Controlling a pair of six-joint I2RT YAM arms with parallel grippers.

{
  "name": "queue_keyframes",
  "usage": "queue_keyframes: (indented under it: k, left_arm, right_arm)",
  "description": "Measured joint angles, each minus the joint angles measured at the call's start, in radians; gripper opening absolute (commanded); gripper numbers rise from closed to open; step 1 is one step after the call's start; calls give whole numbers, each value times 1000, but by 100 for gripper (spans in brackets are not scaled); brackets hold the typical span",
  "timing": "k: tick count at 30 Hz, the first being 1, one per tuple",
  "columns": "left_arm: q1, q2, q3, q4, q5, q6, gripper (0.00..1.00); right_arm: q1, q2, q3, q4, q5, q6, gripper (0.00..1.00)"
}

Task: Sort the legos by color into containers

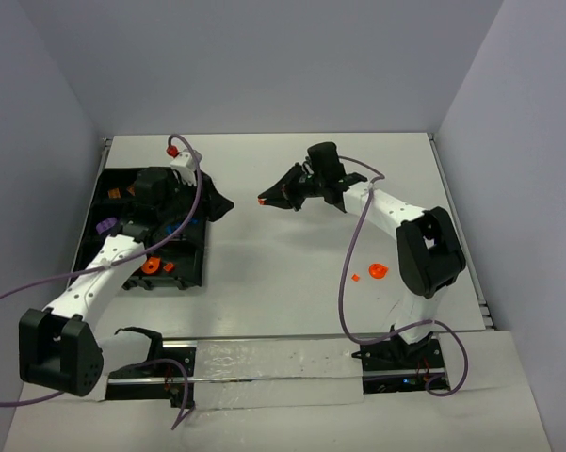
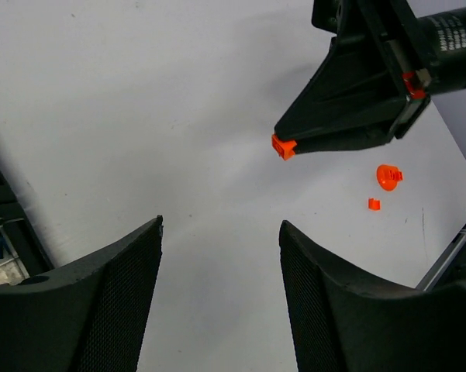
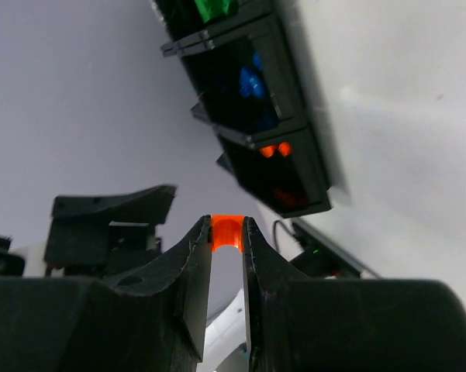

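My right gripper (image 1: pixel 266 199) is shut on a small orange lego (image 3: pixel 226 233), held above the table's middle, tips pointing left toward the tray; the piece also shows in the left wrist view (image 2: pixel 282 146). My left gripper (image 1: pixel 221 205) is open and empty, just right of the black divided tray (image 1: pixel 193 268), facing the right gripper. The tray holds orange (image 1: pixel 151 266), purple (image 1: pixel 105 226) and blue (image 1: pixel 172 227) legos in separate compartments. In the right wrist view its compartments show blue (image 3: pixel 252 81), orange (image 3: pixel 275 149) and green (image 3: pixel 215 8) pieces. A round orange lego (image 1: pixel 377 271) and a tiny orange brick (image 1: pixel 355 277) lie on the table.
Walls close the table at the back and both sides. Purple cables loop from both arms (image 1: pixel 424 254) over the table. The two loose orange pieces lie near the right arm's base.
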Motion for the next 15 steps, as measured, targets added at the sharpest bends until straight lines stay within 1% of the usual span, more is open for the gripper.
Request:
queue_keyframes:
  k: [6,15]
  left_arm:
    - [-60,72,33,11,-25,-51,68]
    - [-98,124,79,31,-25,-91,64]
  right_arm:
    - [27,9,-56,104,-62,156,0]
    - [40,35,-84,200,-100,269,0]
